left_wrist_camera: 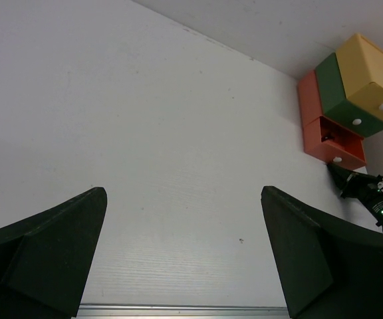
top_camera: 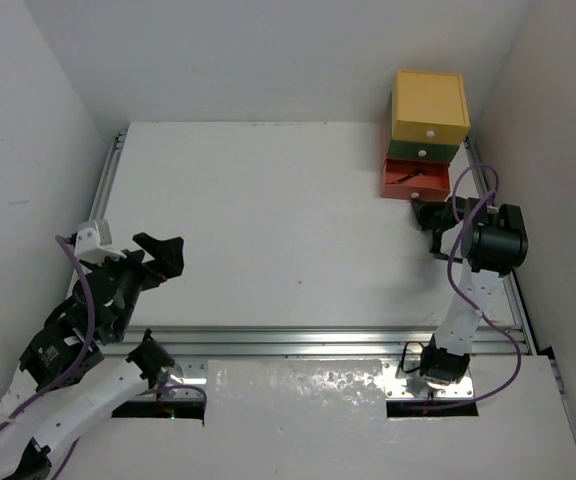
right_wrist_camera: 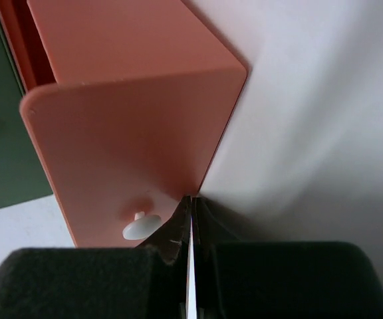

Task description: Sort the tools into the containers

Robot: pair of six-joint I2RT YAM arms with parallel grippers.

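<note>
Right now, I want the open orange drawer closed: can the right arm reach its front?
Likely yes: the right gripper sits at the front of the orange drawer, beside its knob, nothing between.

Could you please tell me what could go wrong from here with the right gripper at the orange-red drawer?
1. The right gripper is shut beside the white knob, not around it, so a pull would likely get no hold.
2. Its tips sit near the bottom edge of the orange-red drawer front. An off-centre push might skew that drawer or shift the green drawer and yellow drawer stacked above.
</note>
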